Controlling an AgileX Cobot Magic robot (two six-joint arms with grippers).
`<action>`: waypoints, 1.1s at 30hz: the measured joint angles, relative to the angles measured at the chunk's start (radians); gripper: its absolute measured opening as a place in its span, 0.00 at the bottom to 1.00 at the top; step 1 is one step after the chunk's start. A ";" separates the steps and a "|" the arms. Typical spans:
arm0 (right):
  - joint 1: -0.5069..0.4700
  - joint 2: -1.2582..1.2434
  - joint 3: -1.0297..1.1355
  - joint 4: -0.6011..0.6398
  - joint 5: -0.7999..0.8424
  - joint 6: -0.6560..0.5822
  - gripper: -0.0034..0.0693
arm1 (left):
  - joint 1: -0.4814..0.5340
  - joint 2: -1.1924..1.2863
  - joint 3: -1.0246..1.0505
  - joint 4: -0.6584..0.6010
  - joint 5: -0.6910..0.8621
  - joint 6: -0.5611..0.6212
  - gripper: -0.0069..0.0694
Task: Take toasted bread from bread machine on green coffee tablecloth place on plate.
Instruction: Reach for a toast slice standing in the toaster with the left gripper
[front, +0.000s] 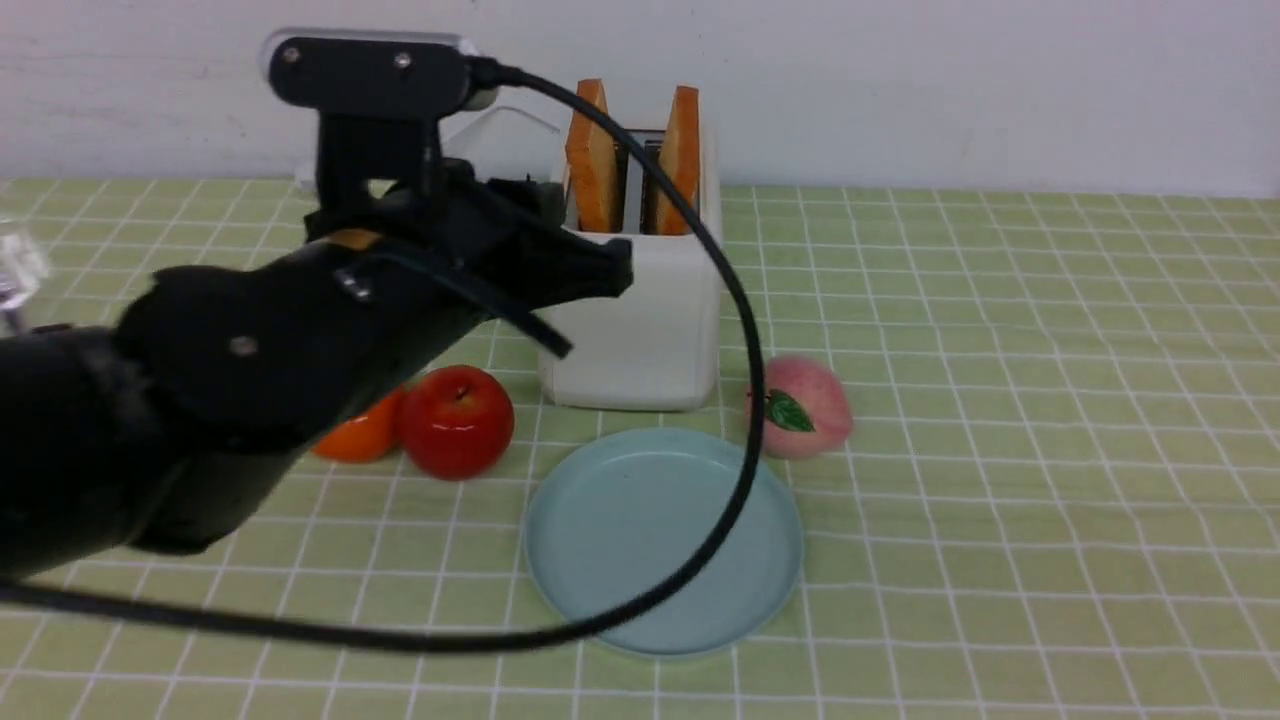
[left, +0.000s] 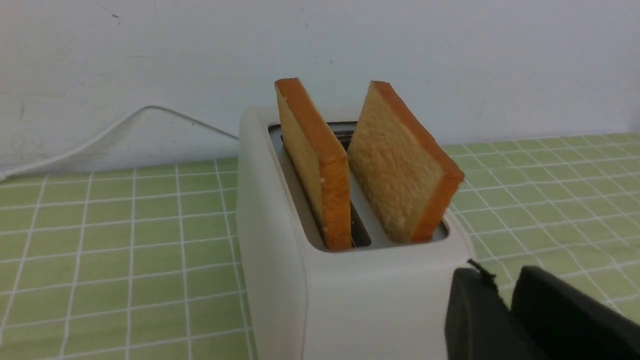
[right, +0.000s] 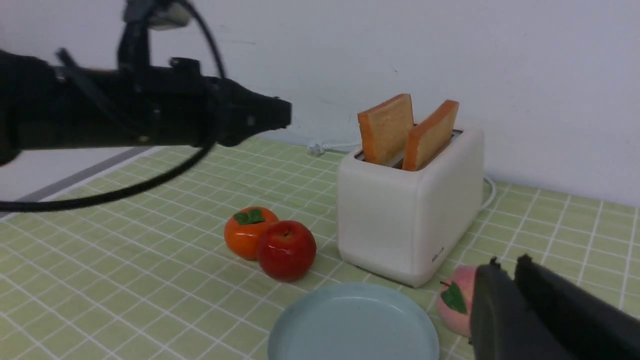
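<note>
Left pincer: the black left gripper (front: 612, 276) hangs in the air near the upper left front of the toaster, clear of it. Its fingers are slightly open and hold nothing.
Right pincer: the black right gripper (right: 509, 267) shows only in its own wrist view, on the near side of the peach. Its two fingers lie side by side with only a thin seam between them, and nothing is held.
Toast: the toasted bread is two square tan slices with orange-brown crusts, the left slice (front: 592, 160) and the right slice (front: 682, 160). Each stands upright in its own slot with its upper half sticking out, and the tops lean slightly apart.
Toaster: the boxy white two-slot bread machine (front: 640, 330) stands on the cloth close to the white wall.
Cloth: the light green coffee tablecloth (front: 1000, 400), with its grid of thin white lines, covers the whole table.
Plate: the round, shallow, pale blue-green plate (front: 600, 540) lies flat on the cloth just in front of the toaster. A black cable (front: 745, 400) loops across it in the front view.
Fruit: a glossy red apple (front: 457, 420) touches an orange fruit with a green leaf cap (right: 245, 232), both to the left of the plate. A pink peach with a green leaf (front: 805, 405) sits just beside the plate's far right rim.
Cord: a thin white power cord (left: 125, 117) runs along the foot of the wall behind the toaster.
</note>
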 joint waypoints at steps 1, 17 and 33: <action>0.000 0.000 0.000 0.002 0.000 0.000 0.12 | 0.001 0.006 -0.009 0.003 -0.004 -0.011 0.32; 0.000 0.000 0.000 0.006 0.005 -0.014 0.14 | 0.156 0.377 -0.301 0.442 -0.036 -0.547 0.72; 0.000 0.000 0.000 0.016 -0.001 -0.014 0.15 | 0.155 0.556 -0.473 0.462 -0.049 -0.570 0.71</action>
